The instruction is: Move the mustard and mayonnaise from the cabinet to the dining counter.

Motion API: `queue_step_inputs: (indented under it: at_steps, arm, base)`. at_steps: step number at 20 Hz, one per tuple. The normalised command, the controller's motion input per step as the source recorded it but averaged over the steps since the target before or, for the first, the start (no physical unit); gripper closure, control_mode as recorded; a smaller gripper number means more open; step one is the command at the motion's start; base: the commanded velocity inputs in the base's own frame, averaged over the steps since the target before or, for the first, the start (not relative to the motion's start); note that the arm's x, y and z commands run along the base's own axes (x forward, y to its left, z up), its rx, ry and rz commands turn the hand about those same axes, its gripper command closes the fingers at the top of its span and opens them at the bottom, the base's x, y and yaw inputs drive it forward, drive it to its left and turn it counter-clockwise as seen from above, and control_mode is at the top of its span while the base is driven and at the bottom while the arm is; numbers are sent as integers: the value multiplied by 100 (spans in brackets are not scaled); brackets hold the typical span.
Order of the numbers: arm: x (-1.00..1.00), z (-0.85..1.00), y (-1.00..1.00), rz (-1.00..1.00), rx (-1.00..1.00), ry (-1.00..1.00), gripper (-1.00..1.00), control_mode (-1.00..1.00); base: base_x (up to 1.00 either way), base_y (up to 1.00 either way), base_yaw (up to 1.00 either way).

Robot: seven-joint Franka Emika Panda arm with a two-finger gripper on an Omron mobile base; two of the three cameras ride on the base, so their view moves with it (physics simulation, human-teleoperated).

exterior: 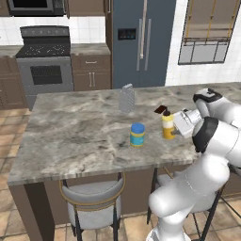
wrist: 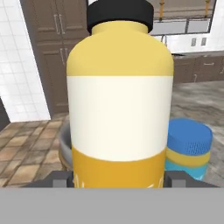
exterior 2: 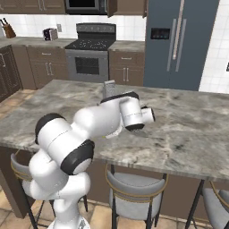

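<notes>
The robot's gripper [exterior: 175, 126] stands on either side of the mustard [exterior: 168, 125], its two dark fingertips [wrist: 61, 179] at the base of the bottle; whether the jaws press it or stand just off it cannot be told. The single slim yellow bottle, with a white label band and a dark cap, stands upright on the dining counter [exterior: 75, 136]. One mayonnaise [exterior: 137, 135] jar, squat and round with a ribbed blue lid and a blue-and-yellow label, stands just beside it on the veined grey-brown marble. One grey metal box grater [exterior: 127, 98] stands farther back. Three grey round-backed stools [exterior: 93, 207] are tucked under the near edge.
</notes>
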Motion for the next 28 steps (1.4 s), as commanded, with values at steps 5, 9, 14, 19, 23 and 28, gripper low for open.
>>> queue_step_inputs:
  at_steps: [5,9,14,19,23,28]
  arm:
    - [32,-25,0,0,0,-1,100,-100]
    - [18,-24,3,1,0,-2,100,-100]
    - [12,-22,2,2,0,-5,100,-100]
    - [20,-19,7,3,0,-6,100,-100]
    - [29,-13,11,4,0,-3,100,-100]
    - [28,-17,4,4,0,0,100,-100]
  base:
    - [0,0,0]
    - [0,0,0]
    - [0,0,0]
    - [0,0,0]
    - [0,0,0]
    - [0,0,0]
